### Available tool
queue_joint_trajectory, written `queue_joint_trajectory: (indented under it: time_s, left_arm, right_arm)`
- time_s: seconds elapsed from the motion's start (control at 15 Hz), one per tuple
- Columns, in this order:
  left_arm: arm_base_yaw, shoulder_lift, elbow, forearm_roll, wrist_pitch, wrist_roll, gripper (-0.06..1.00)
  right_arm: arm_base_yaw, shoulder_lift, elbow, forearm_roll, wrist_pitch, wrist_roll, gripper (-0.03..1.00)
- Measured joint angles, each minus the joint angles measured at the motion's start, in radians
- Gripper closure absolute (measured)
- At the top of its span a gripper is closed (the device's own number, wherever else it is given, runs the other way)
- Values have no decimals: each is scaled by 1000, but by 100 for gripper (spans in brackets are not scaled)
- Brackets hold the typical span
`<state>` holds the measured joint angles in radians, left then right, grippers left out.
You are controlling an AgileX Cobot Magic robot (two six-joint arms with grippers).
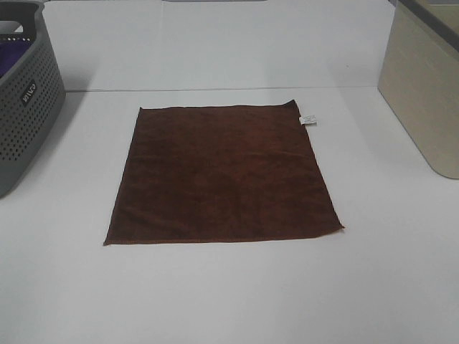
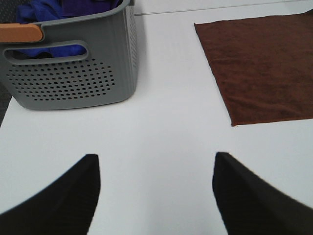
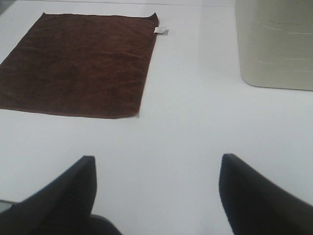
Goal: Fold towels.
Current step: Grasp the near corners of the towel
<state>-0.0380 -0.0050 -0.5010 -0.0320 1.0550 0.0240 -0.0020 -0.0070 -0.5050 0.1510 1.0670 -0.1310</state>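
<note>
A dark reddish-brown square towel (image 1: 222,175) lies flat and unfolded in the middle of the white table, with a small white tag (image 1: 308,119) at its far right corner. It also shows in the left wrist view (image 2: 261,63) and in the right wrist view (image 3: 80,61). Neither arm shows in the exterior high view. My left gripper (image 2: 155,188) is open and empty over bare table, short of the towel's near left corner. My right gripper (image 3: 156,191) is open and empty over bare table, short of the towel's near right corner.
A grey perforated basket (image 1: 25,93) holding blue and purple cloth (image 2: 49,10) stands at the left edge of the table. A beige bin (image 1: 423,86) stands at the right edge; it also shows in the right wrist view (image 3: 274,44).
</note>
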Motion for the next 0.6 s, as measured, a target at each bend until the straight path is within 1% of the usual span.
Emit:
queue_joint_trajectory:
  time_s: [0.6]
  left_arm:
    - [0,0,0,0,0,0,31]
  right_arm:
    - [0,0,0,0,0,0,29]
